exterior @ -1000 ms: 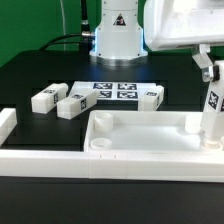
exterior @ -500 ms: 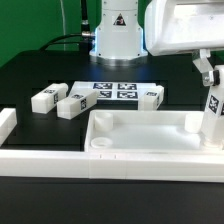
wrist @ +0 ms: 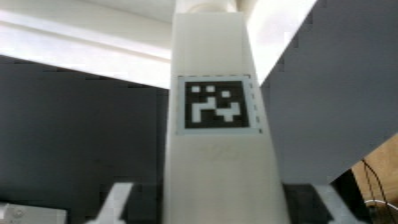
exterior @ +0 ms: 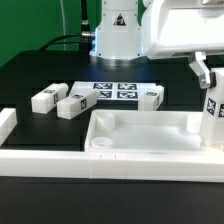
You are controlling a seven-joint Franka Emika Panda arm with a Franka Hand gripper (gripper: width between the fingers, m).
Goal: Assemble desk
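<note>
The desk panel [exterior: 140, 160] lies rim-up at the front of the table, and a round socket [exterior: 100, 144] shows in its near corner on the exterior view's left. A white desk leg [exterior: 212, 118] with a black-and-white tag stands upright at the panel's near corner on the exterior view's right. My gripper [exterior: 206, 78] is shut on that leg's upper part. In the wrist view the leg [wrist: 221, 90] fills the middle, and fingertips show on both sides of it. The leg's lower end and its socket are hidden.
Two loose legs [exterior: 45, 99] [exterior: 72, 102] lie on the exterior view's left, and a third [exterior: 150, 96] lies behind the panel. The marker board [exterior: 112, 90] lies by the robot base. Low white border bars [exterior: 8, 125] [exterior: 50, 161] run along the left and front.
The wrist housing has shifted slightly toward the exterior view's left, and the held leg has edged a little. The grip is unchanged.
</note>
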